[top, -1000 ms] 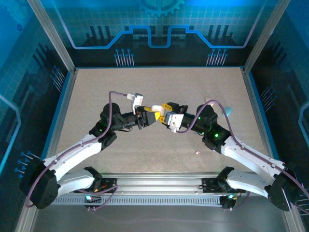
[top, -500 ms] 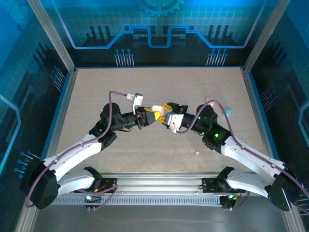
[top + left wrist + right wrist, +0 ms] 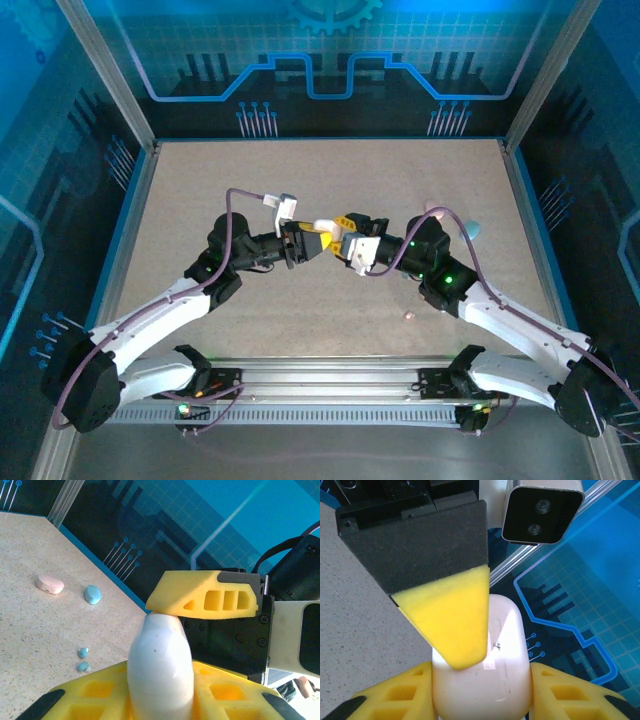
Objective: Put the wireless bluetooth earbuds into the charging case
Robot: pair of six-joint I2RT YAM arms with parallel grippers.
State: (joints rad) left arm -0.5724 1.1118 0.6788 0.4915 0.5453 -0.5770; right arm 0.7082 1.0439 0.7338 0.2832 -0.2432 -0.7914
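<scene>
The left tool point(image 3: 316, 238) and the right tool point(image 3: 342, 230) both pinch the white case point(image 3: 485, 680), held in the air above the bench point(image 3: 200, 190). Two blue earbuds point(image 3: 83, 653) lie loose on the bench, well apart from it; judging by this, none is inserted yet.

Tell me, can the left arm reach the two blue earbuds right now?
Probably not: the left gripper is shut on the white case, which the right gripper also holds, so it isn't free for the blue earbuds.
</scene>
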